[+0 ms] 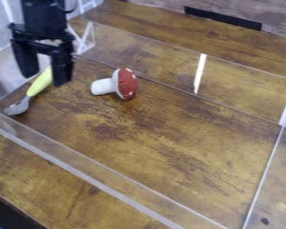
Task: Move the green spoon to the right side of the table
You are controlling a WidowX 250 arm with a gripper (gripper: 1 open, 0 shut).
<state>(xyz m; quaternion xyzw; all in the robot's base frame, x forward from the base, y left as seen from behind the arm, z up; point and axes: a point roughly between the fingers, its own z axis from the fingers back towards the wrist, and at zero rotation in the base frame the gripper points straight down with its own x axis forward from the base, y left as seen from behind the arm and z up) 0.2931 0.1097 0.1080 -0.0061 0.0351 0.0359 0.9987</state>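
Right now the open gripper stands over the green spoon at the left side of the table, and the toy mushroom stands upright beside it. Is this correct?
Not quite. The toy mushroom does not stand upright: it lies on its side on the table, as the camera view shows. The rest holds: the open gripper stands over the green spoon at the left side.

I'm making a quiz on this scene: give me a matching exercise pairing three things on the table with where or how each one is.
Things:
1. green spoon
2. toy mushroom
3. gripper

States:
A. lying on its side, left of the middle of the table
B. open, pointing down over the yellow-green handle
C. by the left wall, silver bowl toward the camera

Pairs: 1-C, 2-A, 3-B
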